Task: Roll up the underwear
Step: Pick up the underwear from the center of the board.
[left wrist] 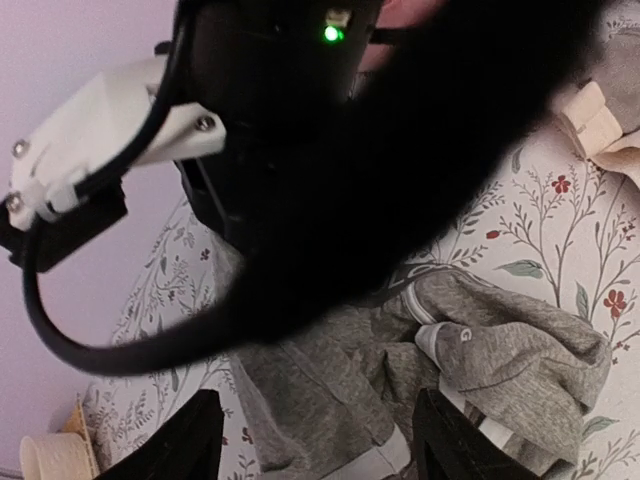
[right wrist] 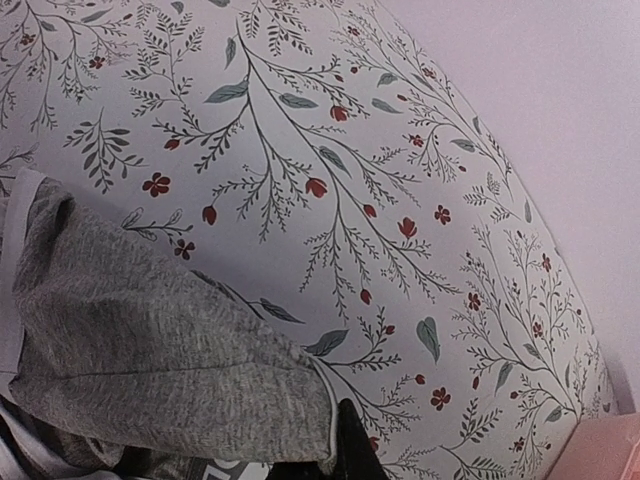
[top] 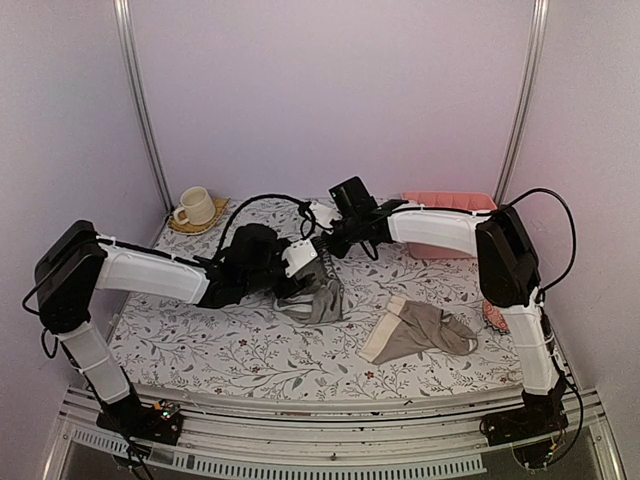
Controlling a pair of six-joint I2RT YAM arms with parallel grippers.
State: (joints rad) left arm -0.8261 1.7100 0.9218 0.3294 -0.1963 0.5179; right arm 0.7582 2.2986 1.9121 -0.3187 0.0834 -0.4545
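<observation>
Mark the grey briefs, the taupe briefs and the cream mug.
grey briefs [top: 325, 303], top external view, bunched grey body
taupe briefs [top: 432, 328], top external view, middle of the taupe fabric
cream mug [top: 196, 206], top external view, outer side wall

Two underwear briefs, grey brief [top: 320, 302] and taupe brief [top: 420, 333], one cup [top: 195, 206], one coaster [top: 212, 224], one pink tub [top: 450, 203]

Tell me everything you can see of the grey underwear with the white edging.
The grey briefs are soft heathered knit with white edging. They lie bunched and folded in a crumpled heap on the floral tablecloth, mid-table, left of the taupe pair. The right gripper, shut, appears to pinch one hemmed edge. The left gripper straddles the cloth, fingers apart. Not yet rolled.
</observation>
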